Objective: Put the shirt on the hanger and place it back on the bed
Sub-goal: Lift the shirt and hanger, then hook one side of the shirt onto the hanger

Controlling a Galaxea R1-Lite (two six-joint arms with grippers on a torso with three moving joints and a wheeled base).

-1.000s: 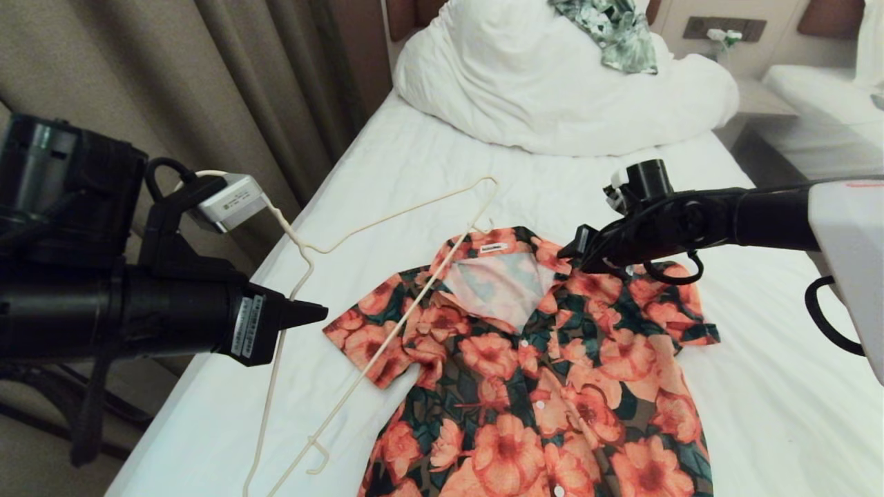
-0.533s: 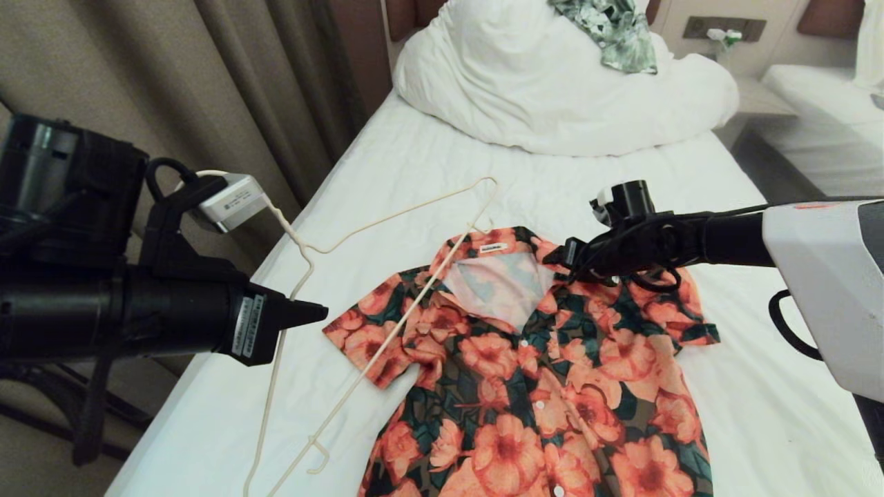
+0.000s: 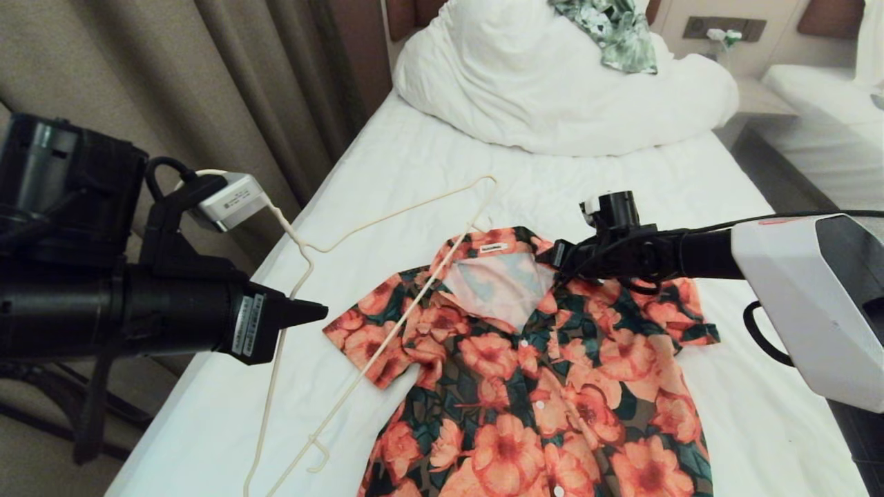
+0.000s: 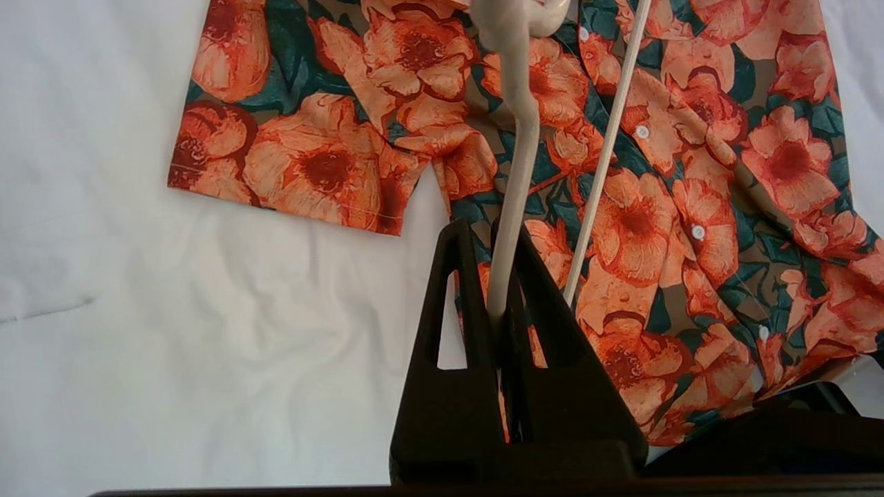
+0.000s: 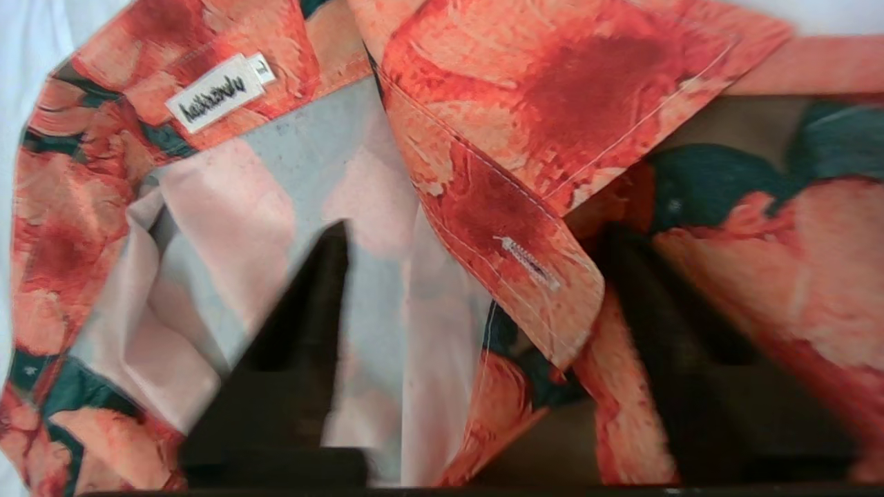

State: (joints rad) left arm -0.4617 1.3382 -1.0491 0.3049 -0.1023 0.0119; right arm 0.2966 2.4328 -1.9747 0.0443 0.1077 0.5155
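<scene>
Nearest, left gripper (image 4: pixel 501 304) clamped tight on the hanger (image 3: pixel 387 228), thin cream wire pinched between both jaws and held level off the near-left side of the bed (image 3: pixel 414 152). From that grip, wire frame reaching out ahead, one leg slanting across the shirt (image 3: pixel 525 359) at its nearer sleeve, far corner reaching just past the collar. Shirt itself flat and face up, buttoned below the neck, spread beyond and to the right of the left fingers.

Farther on, right gripper (image 5: pixel 476 290) down at the open collar, jaws spread wide and straddling the collar flap, one finger inside the neck opening, nothing pinched yet.

Step in hand, by the look of it: seizing the collar edge to open the neck. Next: pinching that flap, lifting it, then feeding the hanger's corner into the shoulder.

Farthest, green-and-white garment (image 3: pixel 608 31) on the duvet (image 3: pixel 552 96), untouched.
</scene>
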